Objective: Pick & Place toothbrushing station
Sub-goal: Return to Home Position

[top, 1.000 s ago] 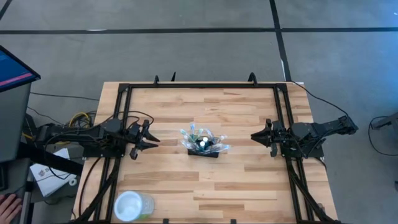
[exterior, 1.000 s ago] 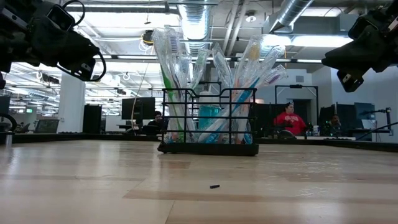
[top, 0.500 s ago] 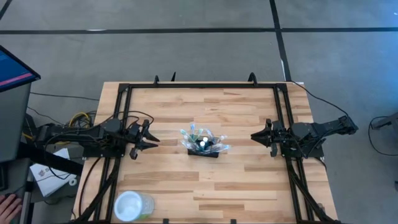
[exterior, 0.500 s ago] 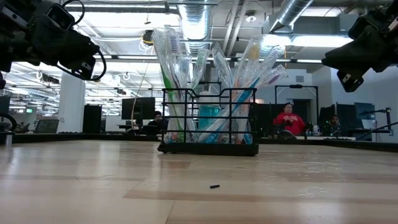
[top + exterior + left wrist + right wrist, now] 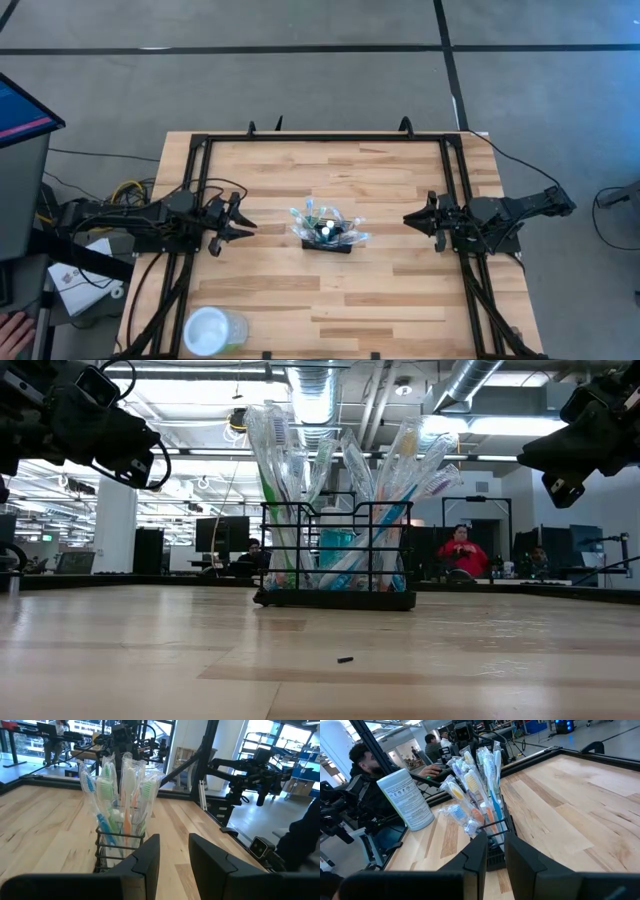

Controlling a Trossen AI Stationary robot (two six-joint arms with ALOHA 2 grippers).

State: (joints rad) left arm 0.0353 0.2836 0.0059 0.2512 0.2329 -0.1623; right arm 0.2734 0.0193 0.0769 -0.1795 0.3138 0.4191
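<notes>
The toothbrushing station (image 5: 328,232), a small black wire caddy holding several wrapped toothbrushes, stands on its base at the middle of the wooden table. It also shows in the low view (image 5: 335,565), the left wrist view (image 5: 120,842) and the right wrist view (image 5: 492,837). My left gripper (image 5: 243,220) hovers to the caddy's left, above the table, its fingers a little apart and empty. My right gripper (image 5: 408,219) hovers to the caddy's right, fingers also a little apart and empty. Both point level at the caddy.
A round white container (image 5: 213,330) stands near the table's near left corner and also shows in the right wrist view (image 5: 406,796). A small dark speck (image 5: 344,659) lies on the table in front of the caddy. Black frame rails (image 5: 325,139) run along the table's edges. People sit beyond the table.
</notes>
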